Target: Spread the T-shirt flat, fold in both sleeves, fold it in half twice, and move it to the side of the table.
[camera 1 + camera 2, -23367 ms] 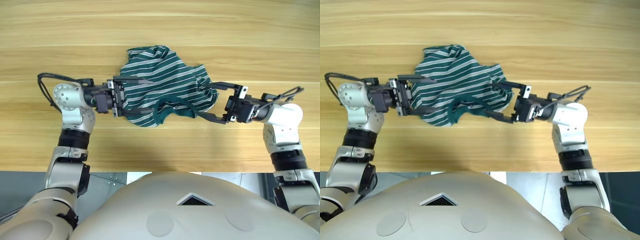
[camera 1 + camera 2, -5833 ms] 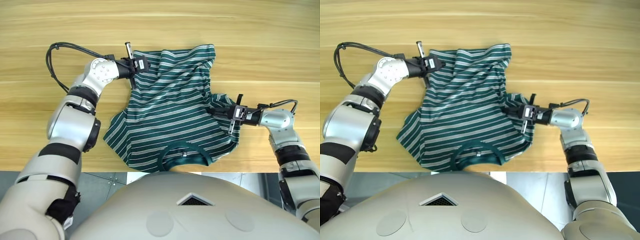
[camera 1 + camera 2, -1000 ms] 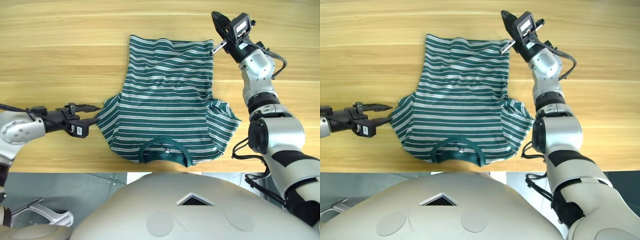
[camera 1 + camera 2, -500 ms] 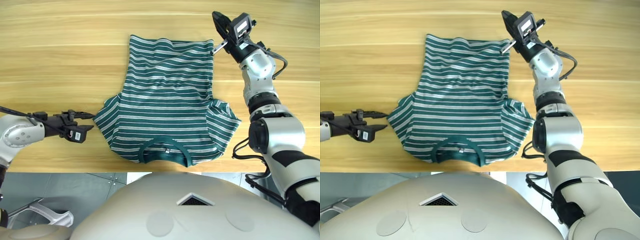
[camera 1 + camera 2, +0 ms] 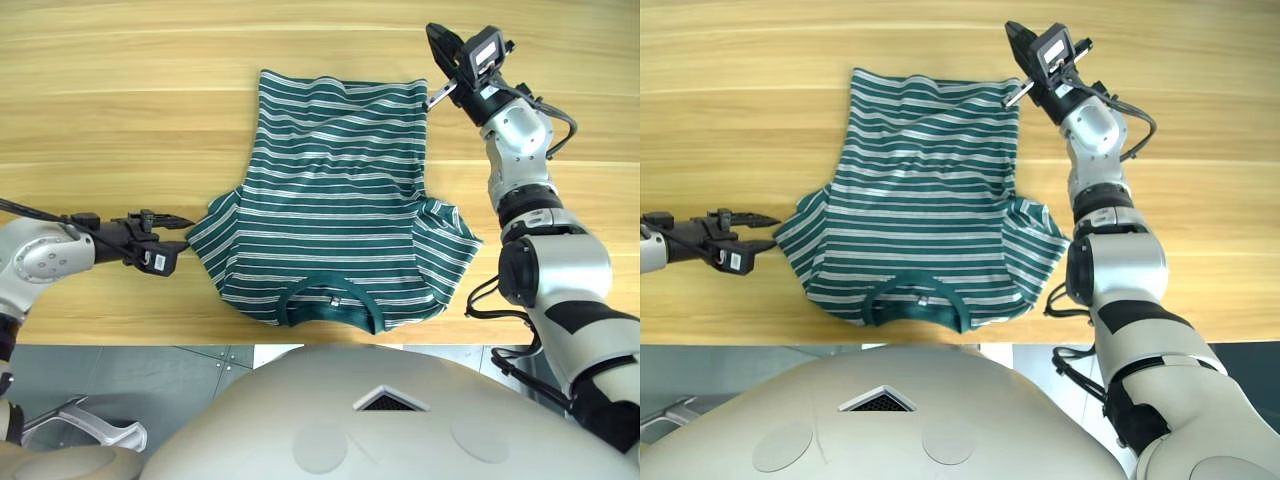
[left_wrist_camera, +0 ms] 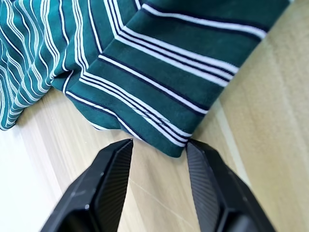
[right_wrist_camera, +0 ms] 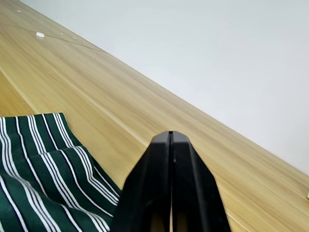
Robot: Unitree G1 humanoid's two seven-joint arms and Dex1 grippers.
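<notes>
Left eye view: a green T-shirt [image 5: 335, 190] with white stripes lies spread on the wooden surface [image 5: 120, 100], collar toward the robot and hem on the far side, with both short sleeves out to the sides. The right sleeve [image 5: 448, 235] is somewhat rumpled. The left end effector [image 5: 186, 232] sits low over the surface just beside the left sleeve [image 5: 215, 235], its two fingers apart and pointing at the sleeve's edge. The right end effector [image 5: 433, 36] is at the far right corner of the hem [image 5: 418, 92], its tip reaching past that corner. Right eye view: the same layout, with the left end effector's tips right at the edge of the left sleeve; whether they touch the cloth cannot be told from this angle. Left wrist view: the two black fingers [image 6: 113, 179] stand well apart with bare wood between them. The striped sleeve cuff lies just in front of their tips, its corner meeting the tip of one finger, and nothing is gripped. Right wrist view: the right end effector's fingers are pressed flat together with no gap and no cloth between them. The hem corner lies on the wood beside and behind them, and a pale wall [image 7: 217, 53] rises beyond the surface's far edge.
</notes>
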